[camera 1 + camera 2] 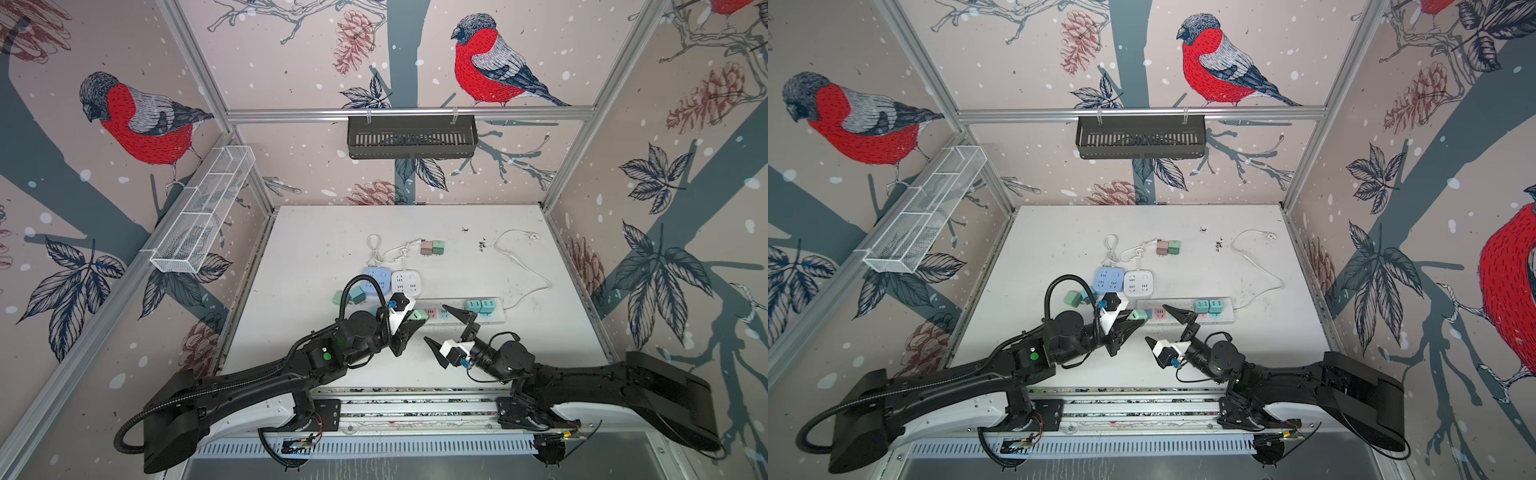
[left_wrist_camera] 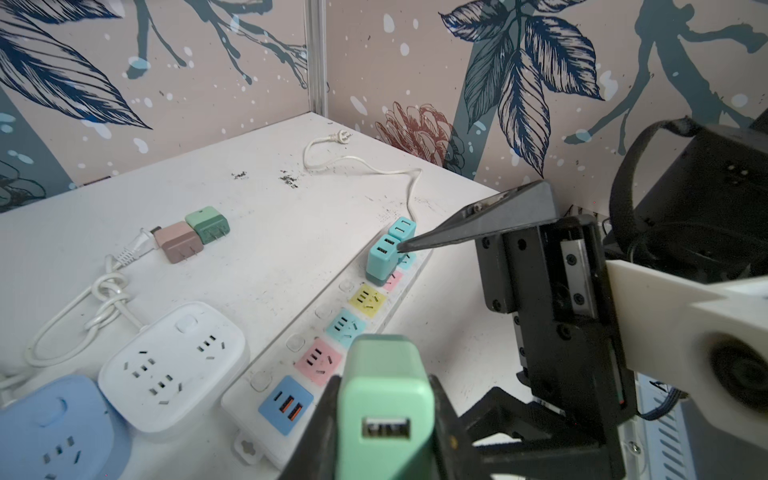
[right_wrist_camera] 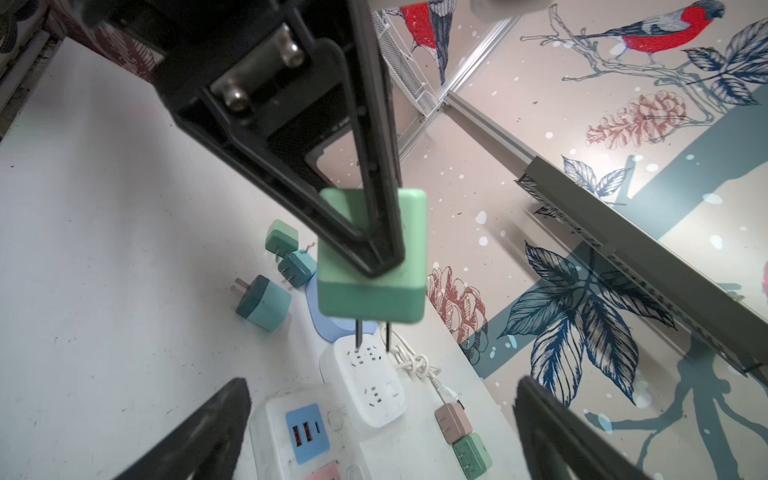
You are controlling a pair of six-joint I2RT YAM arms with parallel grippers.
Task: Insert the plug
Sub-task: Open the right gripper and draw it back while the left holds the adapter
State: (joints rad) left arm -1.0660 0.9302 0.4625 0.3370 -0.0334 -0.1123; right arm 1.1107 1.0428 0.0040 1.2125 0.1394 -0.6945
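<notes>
My left gripper (image 2: 384, 384) is shut on the plug (image 2: 384, 399), a mint green adapter with a USB port in its back. In both top views the plug (image 1: 417, 315) (image 1: 1136, 314) hangs over the left end of the white power strip (image 1: 496, 318) (image 1: 1227, 319). The right wrist view shows its two prongs (image 3: 357, 336) pointing down, clear of any socket. The strip (image 2: 245, 409) has blue, pink, light blue and yellow sockets free. My right gripper (image 1: 438, 326) (image 3: 380, 392) stands wide open and holds nothing, just right of the plug.
Two teal adapters (image 1: 480, 307) sit plugged in at the strip's right end. A blue square socket (image 1: 376, 277) and a white one (image 1: 406, 281) lie behind the strip. Loose adapters (image 1: 351, 295) lie left, a pink and green pair (image 1: 432, 247) farther back. A white cord (image 1: 528, 266) loops right.
</notes>
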